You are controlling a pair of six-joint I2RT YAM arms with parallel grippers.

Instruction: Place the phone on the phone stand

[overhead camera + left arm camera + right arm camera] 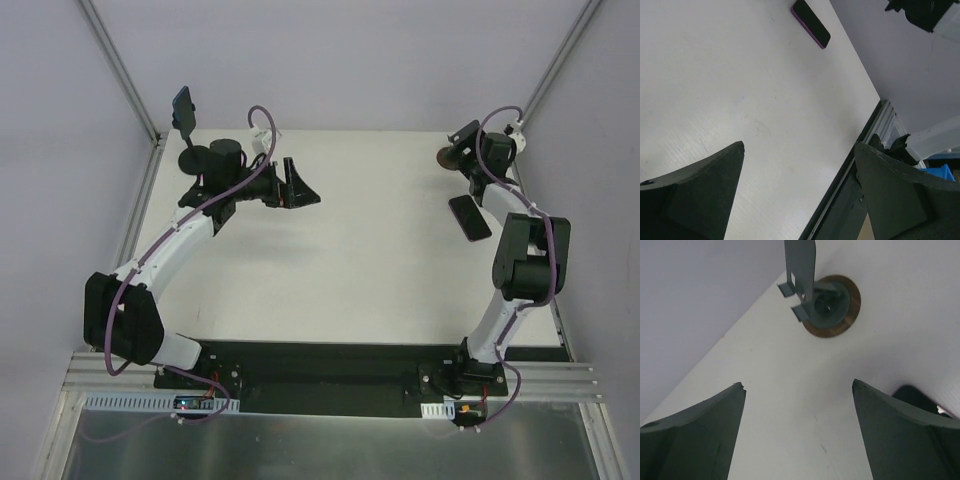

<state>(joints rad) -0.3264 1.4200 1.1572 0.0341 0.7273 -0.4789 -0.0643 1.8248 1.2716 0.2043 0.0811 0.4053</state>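
The phone (183, 109), thin, dark, with a bluish edge, stands upright on the head of the all-black phone stand (193, 160) at the far left corner of the table. My left gripper (300, 186) is open and empty, to the right of the stand and apart from it; its wrist view (799, 145) shows only bare table between the fingers. My right gripper (462, 148) is open and empty at the far right, just in front of a brown-based stand. Phone and black stand are out of both wrist views.
A black phone with a pink rim (469, 217) lies flat at the right, also in the left wrist view (811, 22). A brown-based stand with a grey plate (832, 305) stands just beyond my right gripper (446, 158). Walls close the back and sides.
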